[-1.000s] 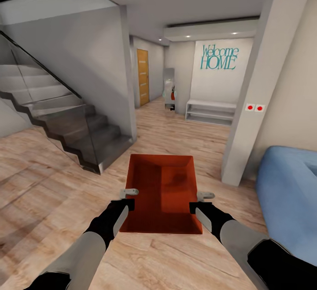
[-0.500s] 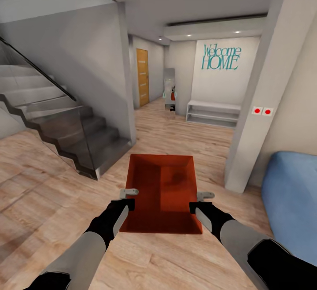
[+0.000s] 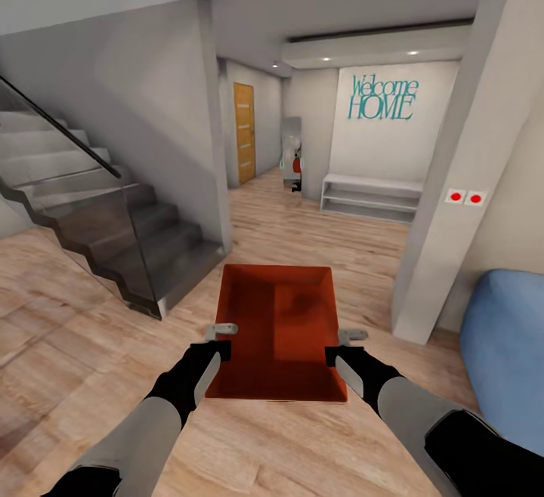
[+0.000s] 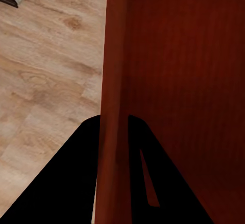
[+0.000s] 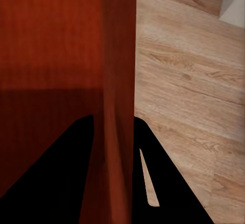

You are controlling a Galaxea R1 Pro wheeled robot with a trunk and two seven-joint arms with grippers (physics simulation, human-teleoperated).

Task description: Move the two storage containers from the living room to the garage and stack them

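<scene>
A: What surrounds the robot?

B: A large room with a light wood plank floor (image 3: pixel 317 233) running ahead into a hallway. A grey staircase (image 3: pixel 91 217) with a glass side panel rises on the robot's left, a pale pillar (image 3: pixel 461 180) carrying two red buttons (image 3: pixel 465 197) stands on its right, and the corner of a light blue sofa (image 3: pixel 506 346) sits beyond that pillar. Far down the hall are a honey-wood door (image 3: pixel 244 133), a white low shelf (image 3: pixel 370 196) and teal "Welcome HOME" lettering (image 3: pixel 381 98) on the wall.

A: And the storage container?

B: One orange-red storage container (image 3: pixel 278 331) is held level in front of the robot, above the planks, open side up, between the two arms. Whether a second bin is nested inside cannot be told.

A: How are the arms holding it?

B: The left gripper (image 3: pixel 221 337) is clamped over the container's left wall; in the left wrist view its dark fingers (image 4: pixel 76 183) straddle the rim (image 4: pixel 113 106), one outside, one inside. The right gripper (image 3: pixel 341 344) pinches the right wall the same way, its fingers (image 5: pixel 66 173) closed on either side of the rim (image 5: pixel 121 81).
</scene>
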